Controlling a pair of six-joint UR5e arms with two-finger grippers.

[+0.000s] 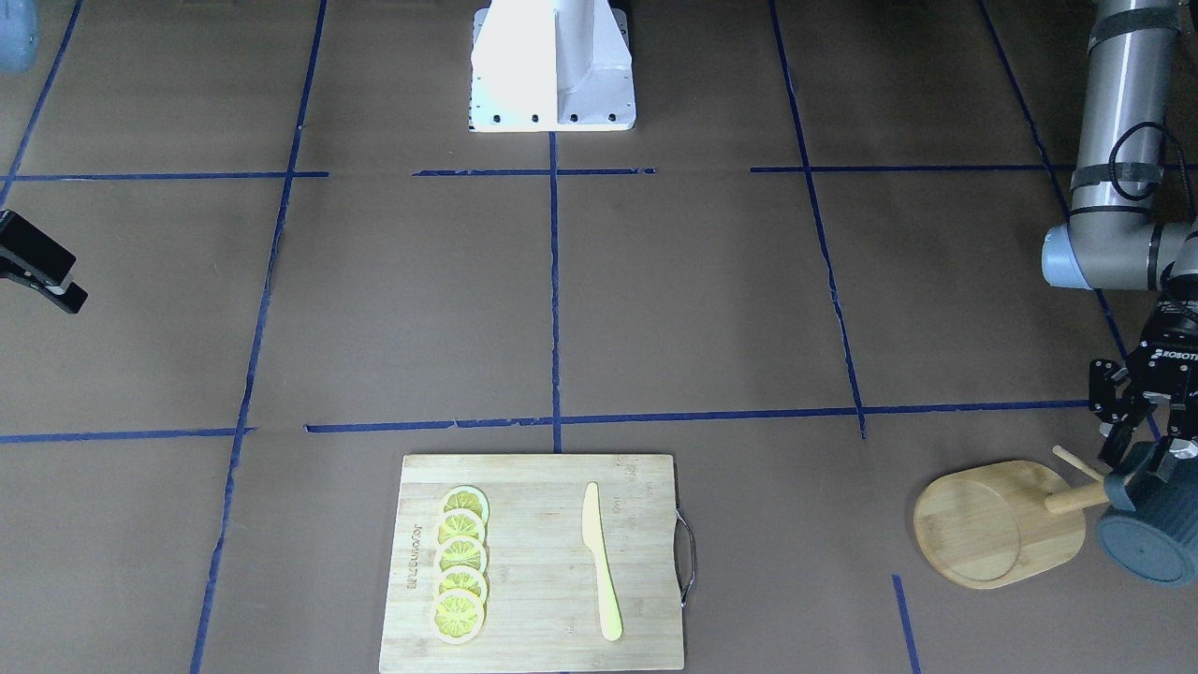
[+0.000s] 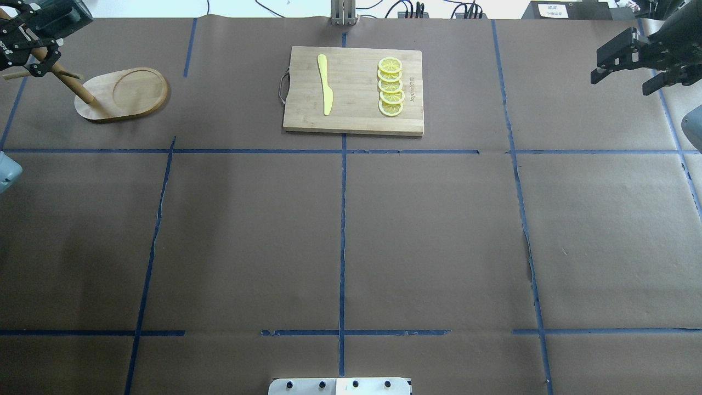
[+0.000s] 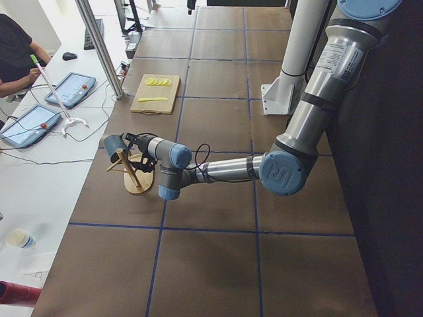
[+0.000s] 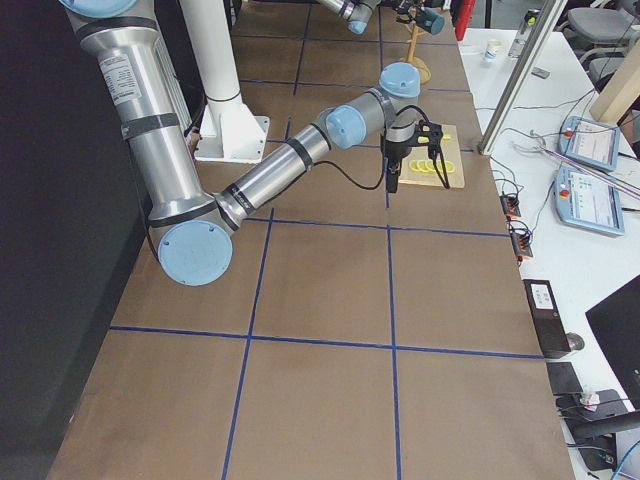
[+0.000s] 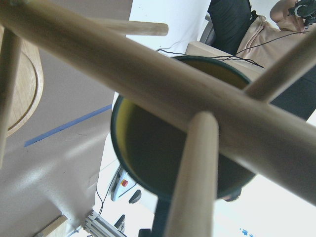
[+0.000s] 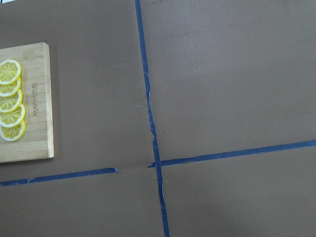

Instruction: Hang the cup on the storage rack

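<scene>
Cup (image 1: 1151, 529), just one, is hanging in the air at the top of the rack (image 1: 992, 524), tipped on its side and touching or nearly touching the pole. Its round bottom is facing the front camera. It is showing a dark blue-grey ribbed wall in the front view and a yellow-green inside in the left wrist view, where the rack's pole and pegs are crossing in front of its mouth. Which peg it is closest to is hard to tell.

One rack is standing on the table, a light bamboo piece with a rounded tray base, a pole and thin pegs.

Two grippers are showing. The left gripper (image 1: 1144, 449) is reaching sideways at the rack with its jaws opening at the cup's upper edge. The right gripper (image 2: 620, 79) is hovering well apart from the rack, at the opposite end of the table, with its jaws spread and holding nothing.

Between it and the rack, one cutting board (image 1: 543, 599) is lying flat, carrying five lemon slices (image 1: 460, 562) in an overlapping row and one yellow knife (image 1: 599, 562).
</scene>
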